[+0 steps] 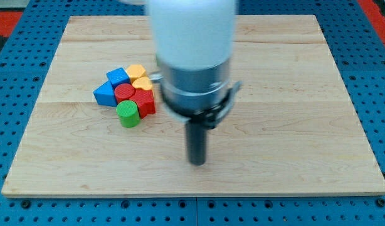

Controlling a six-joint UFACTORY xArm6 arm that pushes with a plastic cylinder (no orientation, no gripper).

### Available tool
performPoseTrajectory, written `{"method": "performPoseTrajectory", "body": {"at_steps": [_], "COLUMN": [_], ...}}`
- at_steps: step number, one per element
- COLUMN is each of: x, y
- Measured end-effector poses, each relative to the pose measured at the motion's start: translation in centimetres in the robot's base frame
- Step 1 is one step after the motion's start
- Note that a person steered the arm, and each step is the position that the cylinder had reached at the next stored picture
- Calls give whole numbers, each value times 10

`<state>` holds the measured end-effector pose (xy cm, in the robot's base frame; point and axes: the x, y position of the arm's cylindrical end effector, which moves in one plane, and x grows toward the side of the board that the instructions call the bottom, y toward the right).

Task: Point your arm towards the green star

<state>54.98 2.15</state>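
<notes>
Zero green stars on show; possibly hidden behind the arm (pixel 192 56). Only green piece in full view: green cylinder (pixel 128 114), bottom of a tight cluster with red cylinder (pixel 124 93), red block (pixel 144 100), yellow blocks (pixel 137 70) and blue blocks (pixel 105 94), view's left. My tip (pixel 197 162) well apart, to the right and lower. No hand fitted, so nothing grasped. Best to locate the star first, then steer clear of the cluster. No readable writing.

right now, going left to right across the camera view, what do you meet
blue block → green cylinder → my tip, standing apart to the right of the block cluster. The other blocks overlap too much to order; no green star shows.
</notes>
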Motion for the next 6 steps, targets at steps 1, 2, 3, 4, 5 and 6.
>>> {"method": "performPoseTrajectory", "body": {"at_steps": [1, 2, 3, 4, 5, 6], "x": [-41, -96, -158, -225, -287, -298], "y": [48, 69, 64, 59, 31, -15]}}
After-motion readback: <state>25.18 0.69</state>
